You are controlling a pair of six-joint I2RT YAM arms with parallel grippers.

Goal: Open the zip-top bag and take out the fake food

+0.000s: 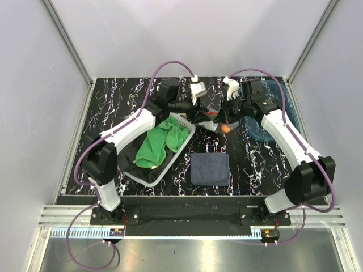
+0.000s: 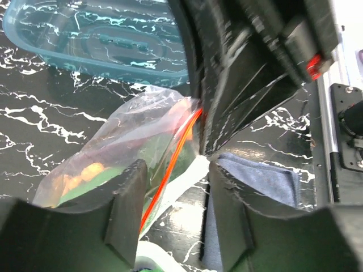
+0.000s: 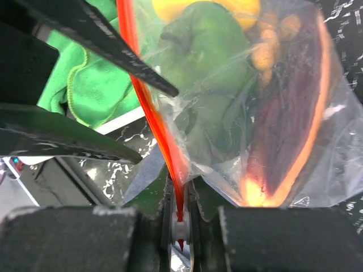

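Crinkled clear zip-top bag (image 3: pixel 334 130), lumpy fake food (image 3: pixel 204 51)

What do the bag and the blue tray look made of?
The zip-top bag: thin clear plastic film, glossy, creased, the fake food visible through it. The blue tray: probably rigid translucent plastic; the table's marbling shows through its shiny base.

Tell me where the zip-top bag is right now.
In the top view the zip-top bag is at the table's far middle, beyond the dark blue cloth and left of the blue tray; the right gripper pinches its zip strip.
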